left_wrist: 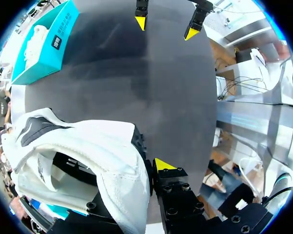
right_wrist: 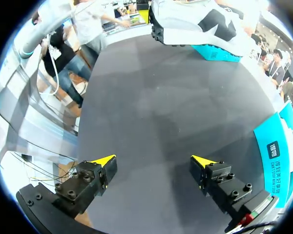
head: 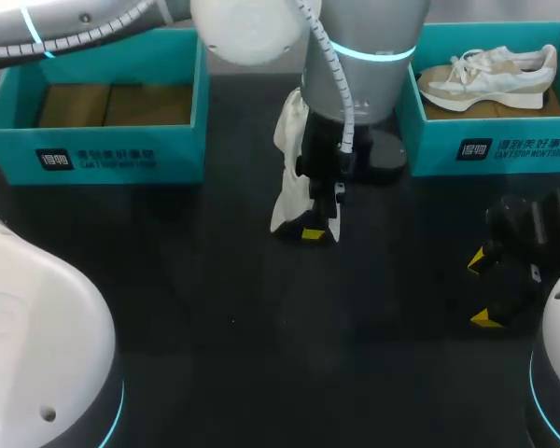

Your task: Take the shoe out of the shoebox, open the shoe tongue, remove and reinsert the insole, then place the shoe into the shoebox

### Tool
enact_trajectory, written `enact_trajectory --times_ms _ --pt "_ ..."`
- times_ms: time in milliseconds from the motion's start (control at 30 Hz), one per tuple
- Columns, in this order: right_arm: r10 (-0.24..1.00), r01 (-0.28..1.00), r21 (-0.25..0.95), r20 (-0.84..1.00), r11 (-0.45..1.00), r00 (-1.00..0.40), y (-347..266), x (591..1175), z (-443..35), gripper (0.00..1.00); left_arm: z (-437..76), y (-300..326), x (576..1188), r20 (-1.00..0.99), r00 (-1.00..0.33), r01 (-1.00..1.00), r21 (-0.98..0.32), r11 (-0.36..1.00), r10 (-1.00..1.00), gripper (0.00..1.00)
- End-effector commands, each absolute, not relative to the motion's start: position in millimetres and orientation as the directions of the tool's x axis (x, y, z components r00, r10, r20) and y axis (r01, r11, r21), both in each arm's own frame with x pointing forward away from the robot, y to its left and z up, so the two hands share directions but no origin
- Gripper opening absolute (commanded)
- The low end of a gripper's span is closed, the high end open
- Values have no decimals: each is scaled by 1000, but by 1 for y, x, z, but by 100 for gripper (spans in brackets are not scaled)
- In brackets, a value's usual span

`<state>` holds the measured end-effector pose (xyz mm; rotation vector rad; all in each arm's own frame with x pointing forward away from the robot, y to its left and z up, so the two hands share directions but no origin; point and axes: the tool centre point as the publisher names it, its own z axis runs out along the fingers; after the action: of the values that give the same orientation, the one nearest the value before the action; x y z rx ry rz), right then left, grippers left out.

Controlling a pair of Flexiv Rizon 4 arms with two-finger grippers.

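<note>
Head view: the left arm reaches past the middle. Its left tool (head: 315, 231) is clamped on a white shoe (head: 292, 173). The shoe is held roughly level, its sole down and well clear of the desk (head: 196, 308). The left shoebox (head: 93, 149) shows only brown lining (head: 112, 105) and no shoe. The right shoebox (head: 504, 145) holds a second shoe (head: 490, 75), lying on its sole. The right tool (head: 481, 291) is near the desk's right side, well apart from the held shoe, with its fingers apart and nothing between them.

Left wrist view: one yellow-tipped finger lies against the outside of the shoe's wall, beside the opening. The other finger is hidden by the shoe and is judged to be inside it. The opening is dark, so neither the insole nor the tongue's position can be made out.

Right wrist view: the right tool's fingers stand apart over bare desk. The held shoe is well ahead and raised.

Assessment: the shoe is out of its box, so step one is judged done. Opening the tongue, removing and reinserting the insole, and returning the shoe to the box are judged outstanding.
</note>
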<state>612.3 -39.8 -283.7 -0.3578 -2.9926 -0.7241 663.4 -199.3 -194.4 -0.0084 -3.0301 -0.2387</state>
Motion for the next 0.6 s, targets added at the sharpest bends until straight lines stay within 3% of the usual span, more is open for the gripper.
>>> enact_trajectory --times_ms 33,267,600 --pt "214 233 443 93 866 -972 -39 612 -284 100 -193 -199 664 102 -995 13 155 988 -3 0" --pt "214 233 443 93 866 -972 -39 612 -284 100 -191 -197 666 87 -996 5 161 987 -9 0" --pt "214 233 443 93 866 -972 -39 612 -284 100 -144 -153 736 10 -1000 4 163 987 2 0"
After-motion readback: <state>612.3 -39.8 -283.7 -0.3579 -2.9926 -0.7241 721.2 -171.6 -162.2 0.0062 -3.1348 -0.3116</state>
